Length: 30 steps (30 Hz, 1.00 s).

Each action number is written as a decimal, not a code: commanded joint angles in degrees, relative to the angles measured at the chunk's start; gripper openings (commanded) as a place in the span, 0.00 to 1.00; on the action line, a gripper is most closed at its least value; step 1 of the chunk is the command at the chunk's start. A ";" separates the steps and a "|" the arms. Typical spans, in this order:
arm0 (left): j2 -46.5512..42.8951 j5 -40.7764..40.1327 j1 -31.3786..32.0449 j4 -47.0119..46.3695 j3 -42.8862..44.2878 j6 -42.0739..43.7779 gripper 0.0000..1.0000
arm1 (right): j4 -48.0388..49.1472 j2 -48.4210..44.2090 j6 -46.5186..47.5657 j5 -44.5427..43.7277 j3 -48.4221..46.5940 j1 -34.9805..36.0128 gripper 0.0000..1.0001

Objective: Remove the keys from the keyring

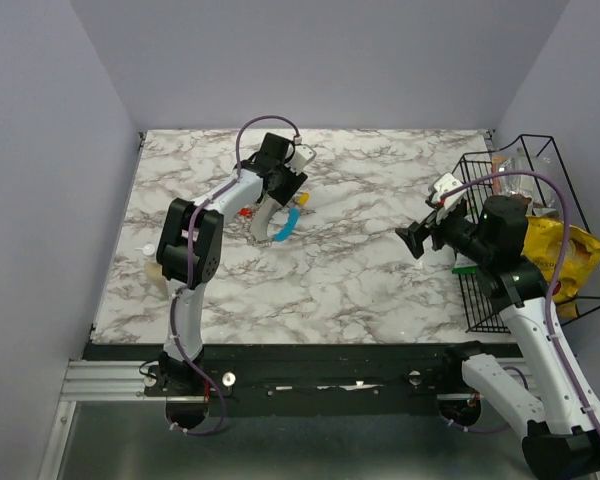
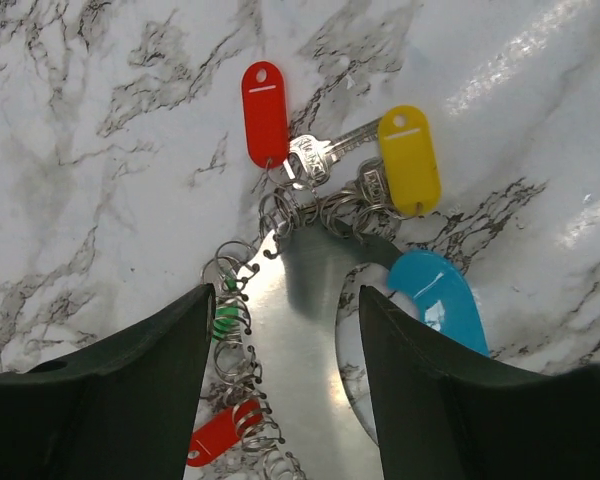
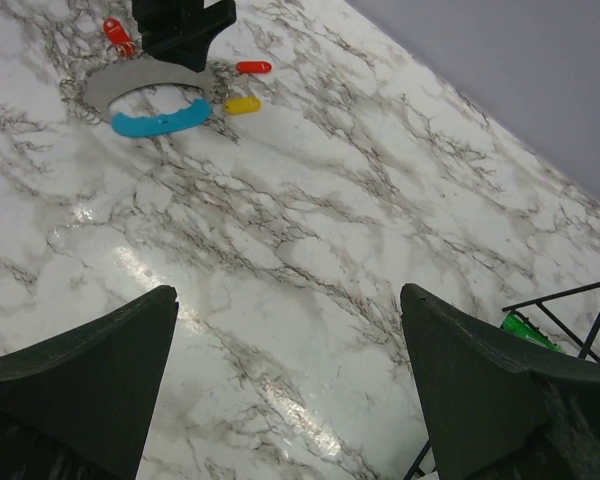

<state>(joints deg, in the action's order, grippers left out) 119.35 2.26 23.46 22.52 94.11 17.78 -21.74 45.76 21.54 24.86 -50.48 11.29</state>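
Left gripper [image 2: 285, 292] low over keyring [image 2: 305, 350], jaws partly spread, straddling its grey metal arm, gap either side, nothing clamped. Keyring flat on marble table [image 2: 100, 150], blue part beside right finger. Keys [image 2: 315, 160] with red, yellow, green tags on small rings along its edge. Right gripper [image 3: 288, 295] wide open, empty, well apart, near wire basket [image 1: 540, 200].

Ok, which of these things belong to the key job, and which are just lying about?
Job:
large grey metal keyring with a bright blue section
small keys with red, yellow and green plastic tags
left hand, open astride the keyring

Lying about:
black wire basket at the table's right edge
crinkly yellow bag in it
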 commanded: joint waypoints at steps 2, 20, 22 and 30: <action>4.39 -1.21 -1.84 2.70 4.77 1.11 0.60 | 0.64 0.12 0.87 -0.78 0.73 0.31 1.00; 12.66 7.40 -6.94 10.87 15.40 -0.73 0.43 | 0.64 0.47 1.58 -1.13 1.00 0.84 1.00; 12.75 8.80 -6.94 11.14 15.58 -0.73 0.42 | 0.64 0.56 1.58 -1.22 1.08 0.84 1.00; 13.01 13.47 -7.12 12.72 16.11 -0.73 0.41 | 0.64 0.82 1.66 -1.31 1.08 0.93 1.00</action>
<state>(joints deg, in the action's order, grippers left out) 131.39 11.62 16.40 32.95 108.31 17.17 -21.56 46.50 22.61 24.71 -50.17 11.75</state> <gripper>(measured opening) 0.411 0.998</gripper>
